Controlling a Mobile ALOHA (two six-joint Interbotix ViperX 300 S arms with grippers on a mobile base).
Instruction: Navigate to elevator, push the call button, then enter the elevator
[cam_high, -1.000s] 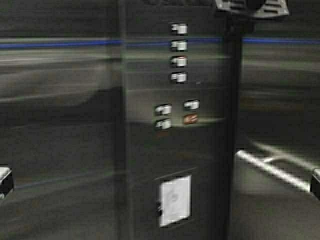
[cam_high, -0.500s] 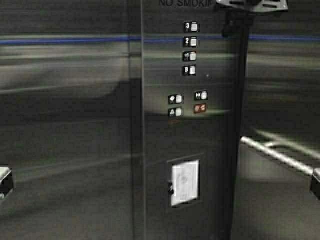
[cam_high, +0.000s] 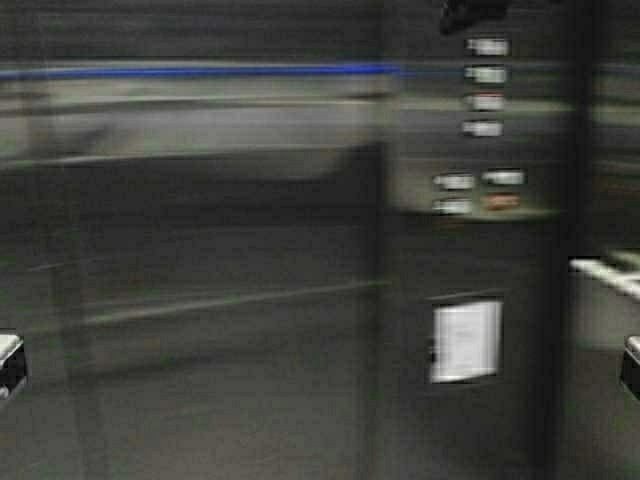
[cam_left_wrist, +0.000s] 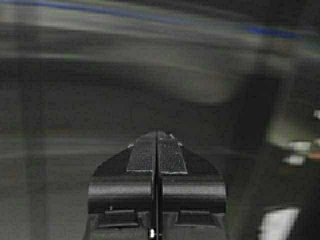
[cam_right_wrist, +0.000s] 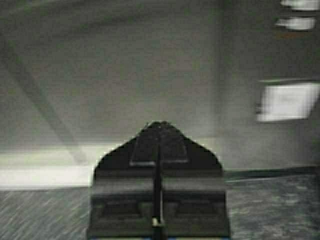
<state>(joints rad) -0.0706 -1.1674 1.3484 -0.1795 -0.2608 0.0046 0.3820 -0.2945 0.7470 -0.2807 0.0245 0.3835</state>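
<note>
I am inside the elevator (cam_high: 200, 250), facing its brushed-steel cab wall at close range. A steel handrail (cam_high: 605, 272) shows at the right edge. The call button is out of view. My left gripper (cam_left_wrist: 156, 136) is shut with nothing in it and points at the steel wall (cam_left_wrist: 100, 90). My right gripper (cam_right_wrist: 159, 125) is also shut and empty, held high above the cab floor (cam_right_wrist: 280, 210). In the high view an edge of each arm shows, the left arm (cam_high: 8, 365) and the right arm (cam_high: 630, 368), with part of the right gripper at the top.
The cab's floor-button panel (cam_high: 480, 190) stands at the right, with a white notice (cam_high: 466, 341) below it, also in the right wrist view (cam_right_wrist: 287, 102). A blue stripe (cam_high: 200, 71) runs across the wall high up. The wall is close ahead.
The robot has moved: the whole scene has slid to the right in the high view, so the button panel went from centre to the right. The right gripper rose a little.
</note>
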